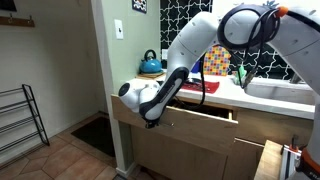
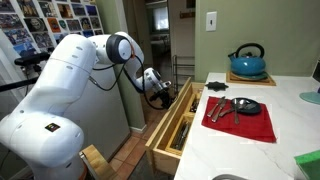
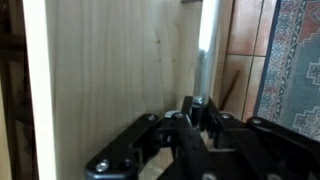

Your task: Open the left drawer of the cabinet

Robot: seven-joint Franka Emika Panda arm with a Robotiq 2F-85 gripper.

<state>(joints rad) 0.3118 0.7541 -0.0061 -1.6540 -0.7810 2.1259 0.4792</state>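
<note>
The left drawer (image 2: 168, 128) of the wooden cabinet stands pulled out, with cutlery inside; its front also shows in an exterior view (image 1: 200, 120). My gripper (image 3: 200, 108) is shut on the drawer's metal bar handle (image 3: 206, 40), pressed close to the wooden front panel (image 3: 110, 70). In both exterior views the gripper (image 1: 152, 116) (image 2: 160, 90) sits at the outer face of the drawer front. The handle itself is partly visible in the first exterior view.
A blue kettle (image 2: 247, 62) (image 1: 150, 65) and a red cloth (image 2: 240, 118) with utensils lie on the white counter. A sink (image 1: 280, 92) is further along. A metal shoe rack (image 1: 20, 120) and a patterned rug (image 3: 295, 60) are on the floor.
</note>
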